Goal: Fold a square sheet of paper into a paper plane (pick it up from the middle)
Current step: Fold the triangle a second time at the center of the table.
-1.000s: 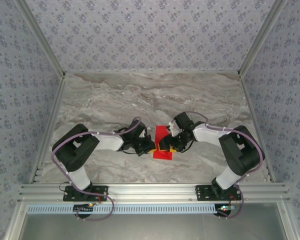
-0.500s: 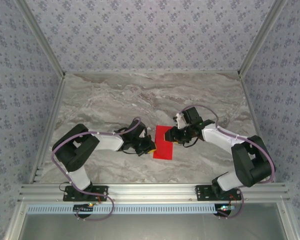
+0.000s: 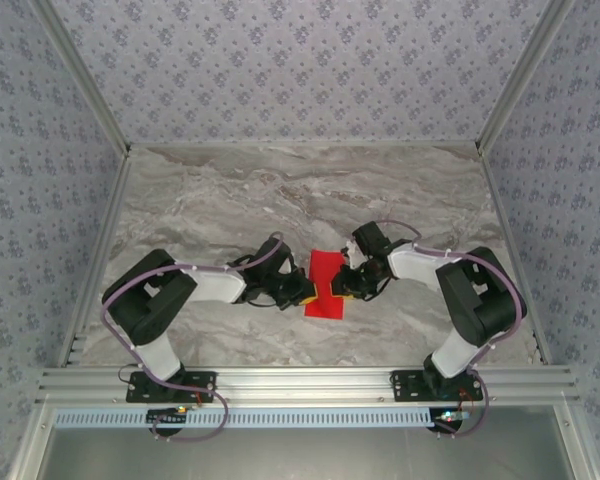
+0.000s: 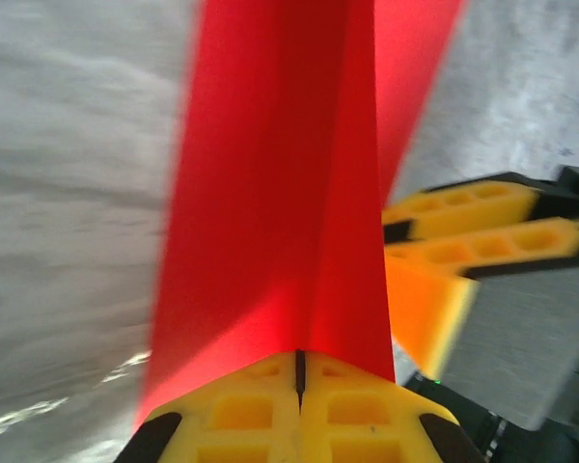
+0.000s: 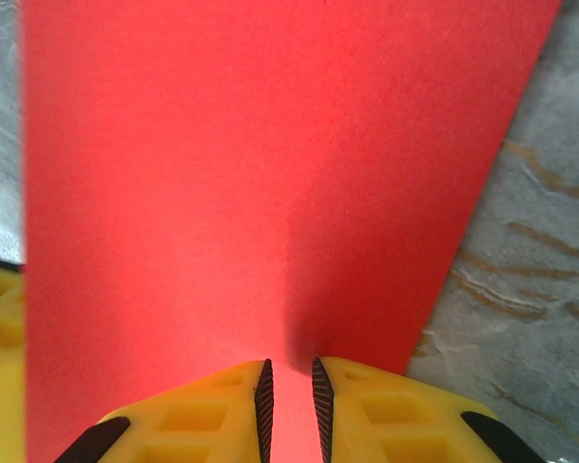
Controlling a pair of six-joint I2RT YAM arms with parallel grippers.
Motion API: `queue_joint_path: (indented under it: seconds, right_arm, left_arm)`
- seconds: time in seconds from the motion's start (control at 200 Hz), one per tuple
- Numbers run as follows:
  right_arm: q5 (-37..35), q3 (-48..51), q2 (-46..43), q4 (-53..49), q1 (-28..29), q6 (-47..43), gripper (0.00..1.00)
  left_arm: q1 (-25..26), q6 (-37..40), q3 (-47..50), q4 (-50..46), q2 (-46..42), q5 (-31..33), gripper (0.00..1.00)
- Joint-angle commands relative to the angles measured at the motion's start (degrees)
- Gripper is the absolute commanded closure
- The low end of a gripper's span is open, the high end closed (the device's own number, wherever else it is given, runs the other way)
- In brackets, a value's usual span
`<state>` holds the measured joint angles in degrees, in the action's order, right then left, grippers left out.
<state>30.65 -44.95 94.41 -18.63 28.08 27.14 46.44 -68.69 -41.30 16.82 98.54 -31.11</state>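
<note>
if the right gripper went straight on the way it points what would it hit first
The square sheet of paper: the right gripper has its jaws slightly apart at the sheet's right edge, with red showing in the gap. Whether they touch it yet is unclear.

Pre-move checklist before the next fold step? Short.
1. Grip of left tool on the square sheet of paper: ok. Jaws are shut and a raised ridge of paper runs out of them.
2. Grip of right tool: cannot tell. Jaws stand a narrow gap apart with paper between them.
3. Tools at opposite edges of the sheet: ok, top view.
4. Sheet untorn: ok where visible.
5. Plane shape formed: not ok. One ridge, no pointed nose.
</note>
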Motion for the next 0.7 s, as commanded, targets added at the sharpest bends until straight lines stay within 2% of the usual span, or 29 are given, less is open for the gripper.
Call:
queue_joint_path:
  seconds: [0.0,0.2,0.435,0.6,0.695]
  right_arm:
    - [-2.4,-0.3,2.6,-1.9,0.3,-0.9,0.77]
    - [-1.2,-0.4,1.0,-1.6,-0.5,0.6,0.77]
    - [-1.2,2.9,-9.8,-1.6,-5.0,4.6,0.74]
    - [-1.1,6.7,-17.0,-1.7,-6.5,4.1,0.65]
    - [1.8,9.5,-20.6,0.4,-6.4,3.7,0.53]
  left_arm:
    - [1.1,-0.5,-0.1,7.2,-1.3,-3.6,0.97]
    - [1.6,-1.5,-1.2,9.4,1.1,-3.5,0.96]
    - [1.5,-2.9,-1.7,10.3,2.7,-2.0,0.95]
    - [1.4,-3.4,-2.6,9.9,3.5,-1.3,0.95]
    - [1.2,-3.7,-2.6,9.8,3.7,-0.9,0.95]
